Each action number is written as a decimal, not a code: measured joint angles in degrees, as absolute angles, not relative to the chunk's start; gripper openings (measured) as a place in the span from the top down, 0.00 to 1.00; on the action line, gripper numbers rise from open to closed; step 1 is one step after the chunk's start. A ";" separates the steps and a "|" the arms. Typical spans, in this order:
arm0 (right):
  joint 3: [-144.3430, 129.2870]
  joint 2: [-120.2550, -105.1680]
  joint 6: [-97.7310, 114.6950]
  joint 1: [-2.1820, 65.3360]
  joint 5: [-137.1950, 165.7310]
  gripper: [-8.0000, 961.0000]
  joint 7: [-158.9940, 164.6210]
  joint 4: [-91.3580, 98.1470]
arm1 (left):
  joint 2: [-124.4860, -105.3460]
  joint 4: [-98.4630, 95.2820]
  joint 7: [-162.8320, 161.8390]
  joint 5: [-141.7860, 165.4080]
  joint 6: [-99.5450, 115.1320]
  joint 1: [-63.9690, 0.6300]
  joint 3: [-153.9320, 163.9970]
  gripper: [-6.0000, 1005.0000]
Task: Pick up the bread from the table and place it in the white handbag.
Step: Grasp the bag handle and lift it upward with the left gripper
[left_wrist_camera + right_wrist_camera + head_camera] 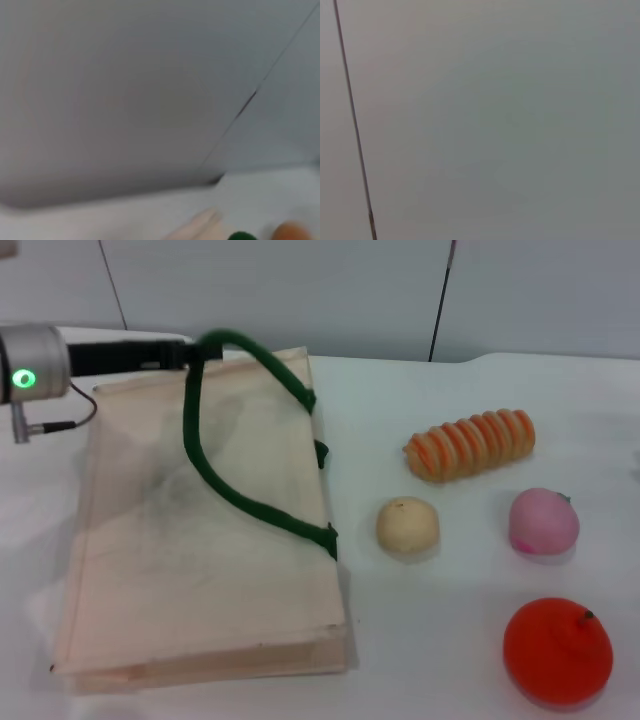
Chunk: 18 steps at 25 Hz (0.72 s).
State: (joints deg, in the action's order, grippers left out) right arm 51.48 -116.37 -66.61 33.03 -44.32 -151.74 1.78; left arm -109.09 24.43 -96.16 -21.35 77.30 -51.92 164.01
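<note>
The bread (470, 445), a ridged loaf with orange and cream stripes, lies on the white table (420, 640) at the right, apart from the bag. The white handbag (200, 570) lies flat at the left, with one dark green handle (250, 505) mostly hidden beneath it. My left gripper (190, 354) comes in from the far left at the bag's back edge and is shut on the other green handle (255, 355), which arches up from the fabric. The left wrist view shows a corner of the bag (200, 223) and a bit of green handle (242, 236). My right gripper is out of view.
A small pale beige bun (407, 525) sits just right of the bag. A pink round fruit (543, 522) and an orange-red round fruit (557, 650) lie at the right front. A grey wall stands behind the table; the right wrist view shows only wall.
</note>
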 joint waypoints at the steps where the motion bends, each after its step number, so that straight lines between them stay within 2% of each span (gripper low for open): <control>1: 51.41 -116.37 -66.62 33.03 -44.26 0.09 -151.74 1.73 | -108.66 24.43 -94.73 -23.97 79.74 -51.00 164.01 0.83; 8: 51.22 -116.36 -66.67 32.99 -44.06 0.09 -151.62 1.39 | -105.42 24.53 -91.50 -33.95 95.18 -47.68 164.01 0.85; 18: 47.58 -116.03 -67.55 33.56 -41.99 0.09 -149.32 1.49 | -103.05 25.23 -90.91 -39.25 108.12 -47.65 164.05 0.85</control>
